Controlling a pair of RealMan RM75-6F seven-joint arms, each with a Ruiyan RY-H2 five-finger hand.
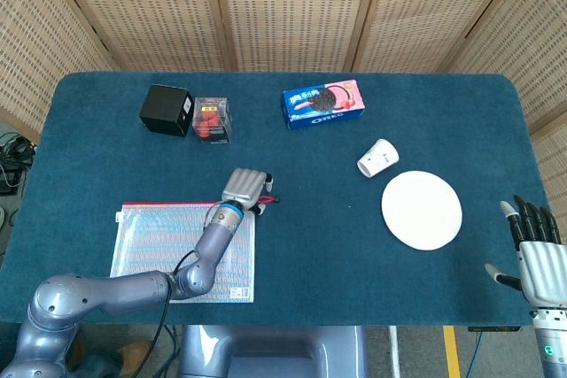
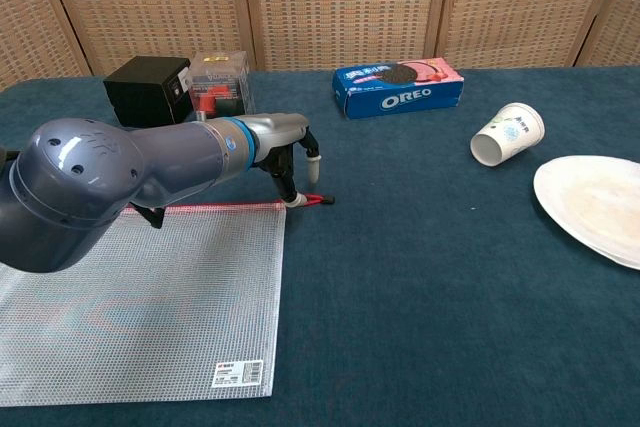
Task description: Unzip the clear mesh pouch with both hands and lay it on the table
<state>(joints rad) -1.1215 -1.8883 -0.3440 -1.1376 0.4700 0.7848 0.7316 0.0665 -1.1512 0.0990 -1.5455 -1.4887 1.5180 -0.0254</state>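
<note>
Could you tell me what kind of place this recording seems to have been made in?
Probably a staged robot test setup rather than a home: a table covered in blue cloth, woven screen panels closing it off behind, and unrelated props such as an Oreo box and a paper cup laid out.

"OREO" in white on blue cookie box (image 2: 397,86); pouch label (image 2: 238,373) and cup (image 2: 507,133) print too small to read.

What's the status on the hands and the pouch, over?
Left hand at the red zipper pull, fingertip down beside it, grip unconfirmed. Right hand open at table's right edge, idle. Mesh pouch flat, still zipped. Nothing blocking.
</note>
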